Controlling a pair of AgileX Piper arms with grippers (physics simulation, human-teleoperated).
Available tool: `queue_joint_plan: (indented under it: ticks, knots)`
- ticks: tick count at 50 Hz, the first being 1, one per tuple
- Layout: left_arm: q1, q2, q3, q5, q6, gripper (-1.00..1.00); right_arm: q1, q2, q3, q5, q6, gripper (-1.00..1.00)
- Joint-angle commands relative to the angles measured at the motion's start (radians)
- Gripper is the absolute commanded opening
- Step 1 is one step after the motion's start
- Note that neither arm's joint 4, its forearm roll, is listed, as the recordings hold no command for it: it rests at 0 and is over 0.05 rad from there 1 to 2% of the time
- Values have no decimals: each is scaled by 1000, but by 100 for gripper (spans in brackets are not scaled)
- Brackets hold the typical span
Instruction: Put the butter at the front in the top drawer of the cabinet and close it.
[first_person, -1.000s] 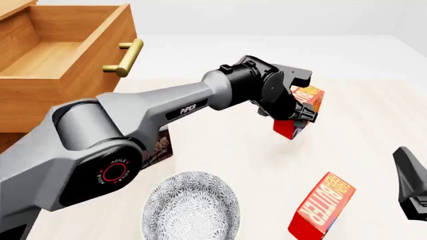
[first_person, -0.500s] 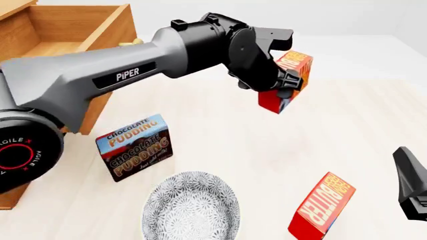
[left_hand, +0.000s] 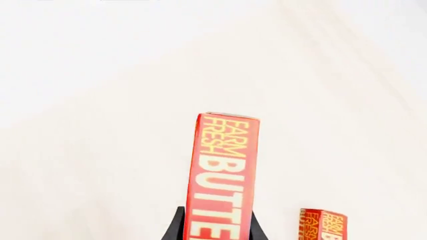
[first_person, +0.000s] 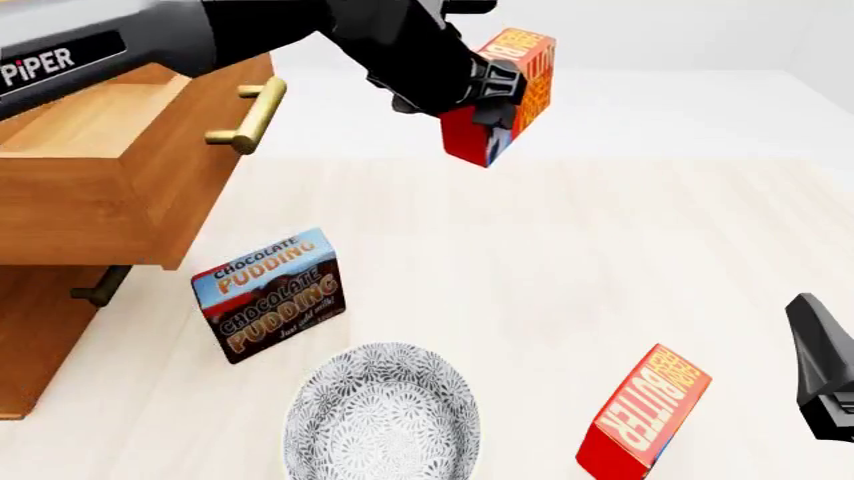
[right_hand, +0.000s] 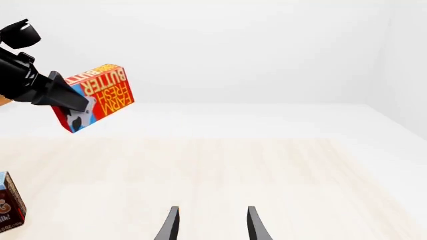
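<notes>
Closed on the butter (first_person: 501, 95), the jaws of the left gripper (first_person: 491, 92) hold the carton in the air at the upper middle of the front view, tilted, with its orange lettered face turned to the right. In the left wrist view the two black fingers (left_hand: 175, 229) press on both sides of the same carton.

At the upper left of the front view stands the cabinet (first_person: 34, 340), and its top drawer (first_person: 120, 170) is pulled out, with the brass handle (first_person: 248, 115) on its front. The held carton hangs to the right of this handle, well apart from the drawer. Below the drawer, at the left middle, the chocolate pudding box (first_person: 270, 293) stands on the table (first_person: 534, 270). Just below it, at the bottom centre, sits a patterned bowl (first_person: 383, 412). At the lower right a second butter carton (first_person: 645, 411) stands tilted on the table. At the right edge the right gripper (first_person: 825, 372) hovers; its jaws are apart with nothing between them, as the right wrist view shows.
</notes>
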Motion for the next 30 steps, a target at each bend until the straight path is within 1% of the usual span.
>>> queue_joint_plan:
  ticks: [1,8,17,20,23,30]
  knots:
    - [67,-99,18,49,50,-100,0,0,1,-1,0,100]
    - [111,-128,6,97,78,-100,0,0,1,-1,0,100]
    - [177,-158,-58,183,124,-100,0,0,1,-1,0,100]
    - [196,-168,-64,201,132,-100,0,0,1,-1,0,100]
    - [190,-168,-72,220,117,-100,0,0,1,-1,0,100]
    - [235,-201,-108,278,126,-100,0,0,1,-1,0,100]
